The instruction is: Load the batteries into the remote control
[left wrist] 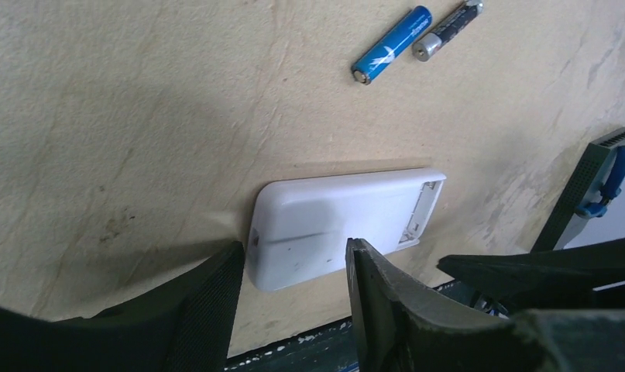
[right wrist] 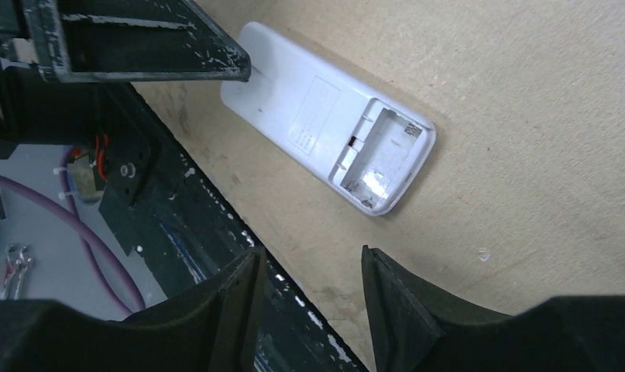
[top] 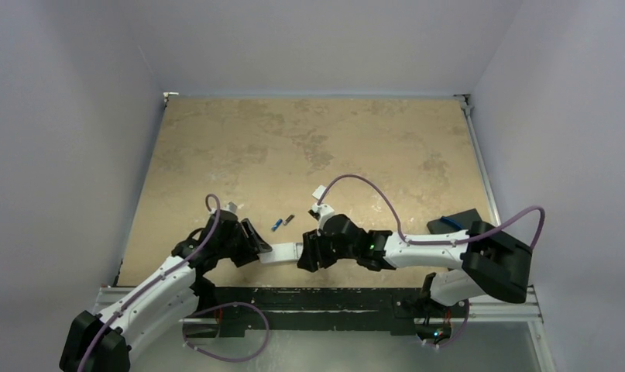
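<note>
Batteries point(left wrist: 392, 44) lie on table point(left wrist: 139, 116), outside open compartment point(right wrist: 379, 159) of remote control point(left wrist: 332, 225).

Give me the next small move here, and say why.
Probably close the left gripper on the remote control: its open jaws straddle one end. The battery bay is open and empty, both batteries lie loose on the table, and the right gripper is empty, free to fetch one.
</note>
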